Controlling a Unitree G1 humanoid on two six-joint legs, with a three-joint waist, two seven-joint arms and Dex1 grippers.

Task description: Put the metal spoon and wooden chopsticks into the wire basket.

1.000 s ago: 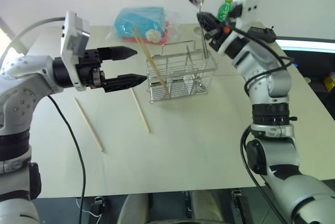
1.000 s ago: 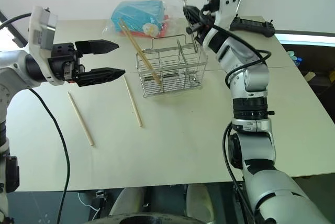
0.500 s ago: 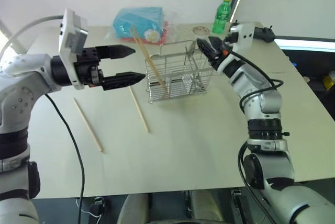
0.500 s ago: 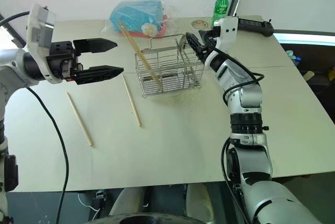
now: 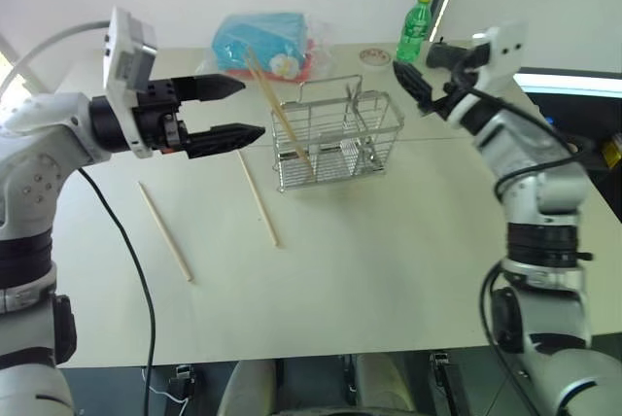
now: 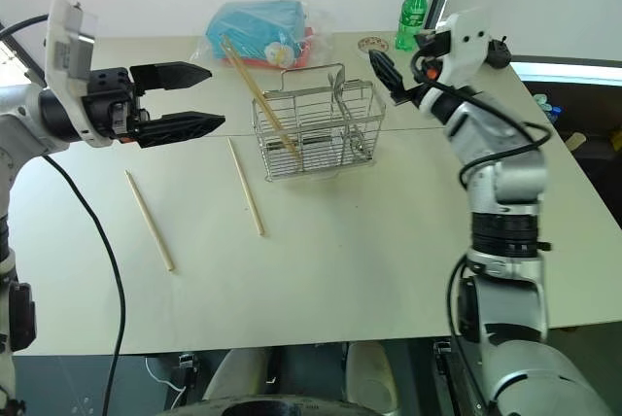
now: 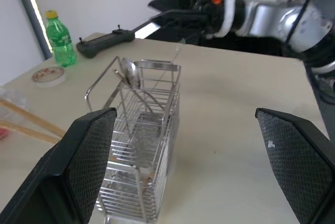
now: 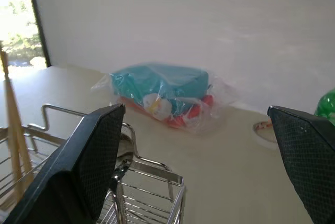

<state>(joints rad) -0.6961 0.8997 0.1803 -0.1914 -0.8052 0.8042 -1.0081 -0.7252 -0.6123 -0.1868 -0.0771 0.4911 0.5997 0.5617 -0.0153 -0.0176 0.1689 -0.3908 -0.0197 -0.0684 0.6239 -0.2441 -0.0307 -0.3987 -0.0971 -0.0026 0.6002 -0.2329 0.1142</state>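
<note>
1. Comparing with a second ago, the big change is the metal spoon (image 7: 131, 72): the right gripper (image 5: 416, 84) had it pinched up above the wire basket (image 5: 335, 144), and now it's standing inside the basket, bowl up near the rim at the end closest to that gripper.

2. The right gripper has let go and pulled back off to its own side. Its fingers are spread wide now with nothing between them.

3. The left gripper (image 5: 238, 110) hasn't really gone anywhere. It hovers beside the basket's other end, fingers wide, empty.

4. Wooden chopsticks: two lean in the basket at the left gripper's end, sticking well above the rim. Two more are flat on the table (image 5: 340, 280), one (image 5: 259, 205) near the basket and one (image 5: 164, 232) further out towards the robot's left.

5. So I'd say the spoon half is done, and what's left is those two loose sticks. The left gripper looks better placed for them.
</note>
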